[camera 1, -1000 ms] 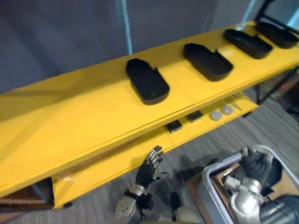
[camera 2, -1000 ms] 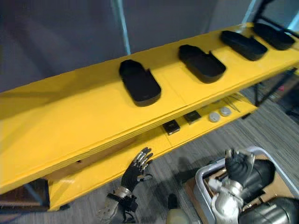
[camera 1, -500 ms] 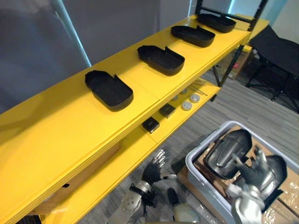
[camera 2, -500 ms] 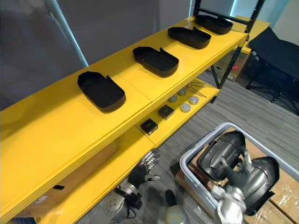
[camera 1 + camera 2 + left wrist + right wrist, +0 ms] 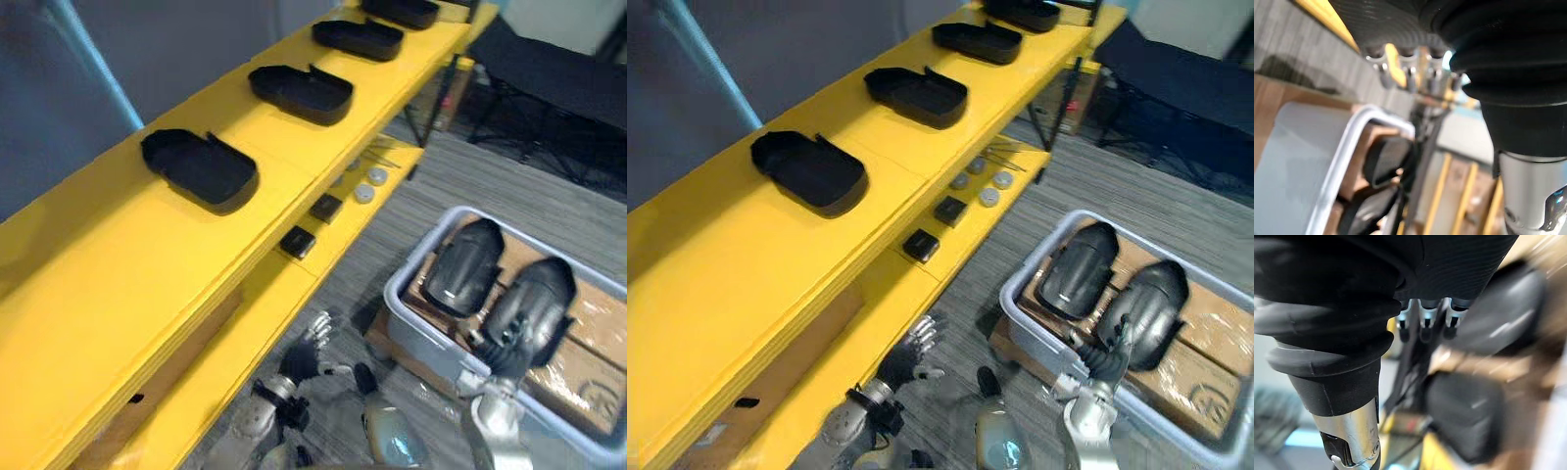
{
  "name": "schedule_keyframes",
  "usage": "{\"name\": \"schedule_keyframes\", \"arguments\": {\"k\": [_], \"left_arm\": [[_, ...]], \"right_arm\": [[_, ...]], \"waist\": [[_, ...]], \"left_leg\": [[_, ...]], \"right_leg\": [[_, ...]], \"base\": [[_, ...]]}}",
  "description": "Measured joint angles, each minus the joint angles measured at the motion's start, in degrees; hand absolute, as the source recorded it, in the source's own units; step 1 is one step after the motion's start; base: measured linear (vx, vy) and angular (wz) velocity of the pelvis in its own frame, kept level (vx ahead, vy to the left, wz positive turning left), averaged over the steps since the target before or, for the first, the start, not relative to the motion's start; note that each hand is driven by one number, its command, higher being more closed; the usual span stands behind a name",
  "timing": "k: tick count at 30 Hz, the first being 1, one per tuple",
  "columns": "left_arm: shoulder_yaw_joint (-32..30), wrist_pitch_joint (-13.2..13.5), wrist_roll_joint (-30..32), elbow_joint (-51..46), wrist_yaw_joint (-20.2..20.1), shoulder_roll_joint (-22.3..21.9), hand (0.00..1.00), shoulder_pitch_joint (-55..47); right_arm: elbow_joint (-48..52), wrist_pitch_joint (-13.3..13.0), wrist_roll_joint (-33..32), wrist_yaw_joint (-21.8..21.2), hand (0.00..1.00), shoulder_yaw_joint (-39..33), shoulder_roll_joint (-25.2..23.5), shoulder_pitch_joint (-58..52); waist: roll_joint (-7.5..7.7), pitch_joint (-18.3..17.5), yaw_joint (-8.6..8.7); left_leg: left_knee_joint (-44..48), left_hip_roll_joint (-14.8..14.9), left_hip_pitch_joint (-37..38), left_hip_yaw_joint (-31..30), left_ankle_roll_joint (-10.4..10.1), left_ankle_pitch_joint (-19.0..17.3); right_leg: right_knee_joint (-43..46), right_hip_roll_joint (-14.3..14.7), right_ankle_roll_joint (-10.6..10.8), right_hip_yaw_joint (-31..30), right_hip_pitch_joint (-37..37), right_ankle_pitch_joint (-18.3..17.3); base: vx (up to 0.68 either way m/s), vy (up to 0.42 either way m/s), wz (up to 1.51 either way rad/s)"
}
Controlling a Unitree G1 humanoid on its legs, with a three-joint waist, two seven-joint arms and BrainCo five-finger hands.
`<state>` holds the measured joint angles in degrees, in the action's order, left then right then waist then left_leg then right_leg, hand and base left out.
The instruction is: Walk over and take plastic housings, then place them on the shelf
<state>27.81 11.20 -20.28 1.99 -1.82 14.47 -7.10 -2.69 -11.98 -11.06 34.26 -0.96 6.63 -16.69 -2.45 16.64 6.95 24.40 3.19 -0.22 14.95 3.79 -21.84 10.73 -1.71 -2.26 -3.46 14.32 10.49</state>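
Four plastic housings (image 5: 201,168) already lie in a row along the shelf (image 5: 108,294) top; two more housings (image 5: 460,266) wait in the grey bin (image 5: 416,323) on the floor; the right hand (image 5: 505,345) hovers over them, fingers loose, empty; the left hand (image 5: 302,357) hangs open, empty.

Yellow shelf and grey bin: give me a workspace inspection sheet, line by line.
Surface: yellow shelf with a top board and a lower board.
Job's things: four black housings in a row on the top board; two dark housings on cardboard in the grey bin on the floor.
Clutter: small black blocks and round discs on the lower board.
Hands: left hand open, low beside the lower board; right hand over the bin by one housing.
Cables: nothing seen.
Surroundings: grey carpet.
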Motion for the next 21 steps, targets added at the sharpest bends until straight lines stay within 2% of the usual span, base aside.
{"name": "schedule_keyframes", "arguments": {"k": [1,2,3,6,8,10,11,12,13,14,15,16,17,19,21], "left_arm": [[-1.5,-0.1,0.0,-0.1,0.5,0.0,0.0,0.6],[-2.4,-0.2,0.0,-0.1,0.5,0.0,0.0,0.8],[-2.9,-0.5,0.1,-0.2,0.6,0.3,0.0,0.8],[-2.6,-1.5,0.0,1.2,0.3,0.7,0.0,0.1],[-2.5,-1.5,-0.6,2.2,-1.2,1.0,0.0,0.1],[-1.9,-1.5,-4.8,2.5,-3.4,1.0,0.0,0.1],[-1.2,-1.3,-7.3,2.5,-4.2,0.9,0.0,0.2],[-0.4,-1.3,-9.4,2.5,-4.2,0.8,0.0,0.3],[0.6,-1.3,-10.9,3.0,-4.2,-0.1,0.0,0.8],[2.2,-1.2,-11.3,4.2,-4.0,-1.9,0.0,1.4],[3.4,-1.2,-11.3,5.0,-4.0,-2.9,0.0,1.7],[6.6,-1.2,-11.5,6.2,-4.0,-4.9,0.0,3.1],[9.7,-1.0,-12.2,6.4,-4.1,-6.5,0.0,3.8],[12.2,-0.3,-13.2,6.4,-4.6,-7.9,0.0,4.3],[12.4,0.0,-13.4,6.7,-5.0,-8.4,0.0,4.4]], "right_arm": [[0.5,0.0,0.2,0.0,0.0,0.2,-0.5,0.5],[0.7,-0.1,0.7,0.6,0.0,0.4,-0.7,1.2],[0.7,-0.1,0.9,1.7,0.0,1.0,-1.0,2.5],[0.7,-0.1,1.2,3.6,0.0,2.1,-1.6,4.0],[0.7,0.7,1.1,4.3,0.0,2.2,-2.5,3.7],[0.6,2.0,1.1,4.4,0.0,2.2,-3.3,2.5],[0.5,2.1,1.1,4.1,0.0,2.3,-3.8,1.6],[0.3,2.1,1.1,3.2,0.0,2.4,-3.9,1.5],[-0.5,2.0,1.1,2.5,0.0,2.5,-3.1,1.6],[-1.1,2.0,0.9,1.1,0.0,2.7,-1.3,3.3],[-1.1,1.9,0.9,0.4,0.0,2.7,-0.3,3.9],[-1.1,1.8,0.9,-1.0,0.0,2.7,1.8,4.0],[-1.2,1.8,1.2,-2.0,0.0,2.6,3.4,3.9],[-1.5,1.6,1.1,-3.0,0.0,2.1,5.2,3.2],[-3.0,0.6,1.1,-3.0,0.0,1.3,5.8,3.1]], "waist": [[-0.26,0.1,-0.55],[-0.6,0.2,-0.77],[-0.43,0.1,-2.05],[0.33,-0.3,-3.24],[0.94,-0.6,-3.07],[2.03,-1.2,-3.11],[3.4,-2.0,-3.05],[4.81,-2.9,-3.04],[5.06,-3.1,-2.98],[2.75,-2.8,-3.04],[1.43,-2.4,-2.77],[-0.26,-2.2,-1.08],[-0.96,-2.2,0.14],[-1.27,-2.2,0.44],[-1.4,-2.1,0.38]], "left_leg": [[-1.7,1.1,-0.2,1.5,0.0,1.7],[-1.9,2.2,-0.9,2.1,-0.2,2.4],[-1.8,3.8,-1.9,4.0,-0.7,2.9],[-1.8,5.8,-2.4,6.5,-2.0,3.6],[-1.6,7.3,-2.9,7.0,-3.5,4.5],[-0.8,9.0,-3.3,7.5,-5.3,5.5],[0.3,9.7,-4.1,7.7,-6.2,6.0],[1.8,10.1,-4.9,7.8,-7.0,5.9],[3.7,11.4,-5.4,7.7,-7.7,5.6],[4.8,14.2,-5.9,7.3,-9.2,5.2],[4.8,15.5,-5.8,7.0,-9.7,5.5],[3.8,16.5,-5.8,5.8,-10.6,6.5],[3.0,16.8,-5.6,5.1,-9.8,7.9],[3.3,16.0,-5.6,4.4,-7.8,11.1],[2.5,15.1,-5.8,4.2,-7.9,13.0]], "right_leg": [[7.6,-1.4,-0.6,3.5,1.0,-5.9],[11.6,-2.8,0.1,5.3,0.9,-9.1],[16.4,-6.5,0.5,7.3,0.4,-12.1],[19.4,-13.5,0.4,8.2,-2.0,-12.5],[19.4,-15.4,0.7,7.8,-3.7,-12.3],[16.9,-15.1,5.7,8.3,-5.7,-13.3],[13.3,-15.0,8.1,9.7,-7.0,-13.4],[10.1,-14.8,9.7,11.4,-7.8,-11.9],[8.6,-14.0,13.1,12.8,-8.6,-14.8],[6.9,-11.1,12.8,12.6,-8.6,-16.0],[6.6,-9.8,12.5,12.5,-8.6,-16.2],[6.9,-8.3,11.2,12.8,-8.5,-16.9],[7.7,-7.7,10.3,13.0,-8.4,-17.4],[7.8,-8.1,9.5,12.9,-8.4,-17.9],[7.2,-8.6,9.4,12.8,-8.4,-17.9]], "base": [[-0.11,0.054,-0.65],[-0.14,0.052,-0.99],[-0.11,0.008,-0.87],[-0.09,-0.108,-0.68],[-0.02,-0.242,-0.28],[-0.01,-0.332,-0.2],[-0.02,-0.415,-0.23],[-0.03,-0.441,-0.4],[-0.03,-0.437,-0.78],[-0.02,-0.321,-0.83],[-0.02,-0.354,-0.68],[-0.01,-0.298,-0.2],[-0.02,-0.325,-0.04],[-0.03,-0.24,-0.08],[-0.07,-0.1,0.01]]}}
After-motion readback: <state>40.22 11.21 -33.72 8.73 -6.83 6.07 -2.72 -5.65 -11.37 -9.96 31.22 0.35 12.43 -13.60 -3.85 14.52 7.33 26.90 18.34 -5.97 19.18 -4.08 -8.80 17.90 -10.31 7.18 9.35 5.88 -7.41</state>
